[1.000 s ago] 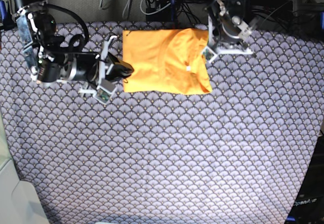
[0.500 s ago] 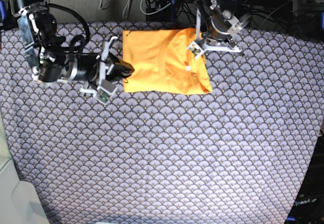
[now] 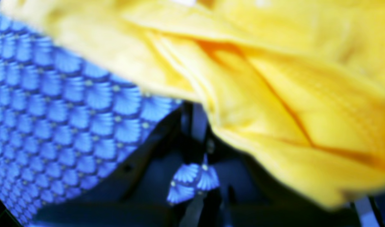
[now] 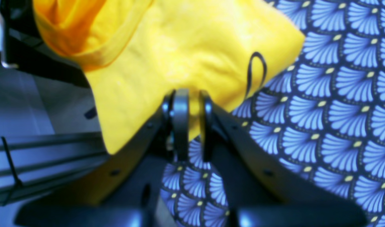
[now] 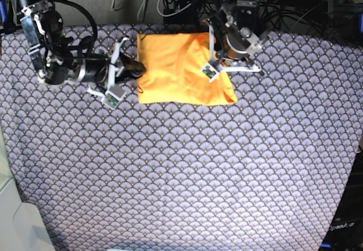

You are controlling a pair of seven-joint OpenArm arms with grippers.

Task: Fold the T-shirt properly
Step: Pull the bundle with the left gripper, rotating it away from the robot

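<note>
Apparently right fingers (image 4: 187,104) are over T-shirt (image 5: 181,69) edge.

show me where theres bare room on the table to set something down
Free: the tablecloth in front of the T-shirt, and its far right side. Crowded: the back strip, with the right gripper and left gripper over the shirt.

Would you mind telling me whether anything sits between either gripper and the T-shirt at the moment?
Nothing visible does. The right gripper is nearly shut and empty over an edge of the T-shirt, and the left gripper is right over the shirt's other side, and the blurred wrist view shows its fingers. Only patterned cloth surrounds the shirt.
</note>
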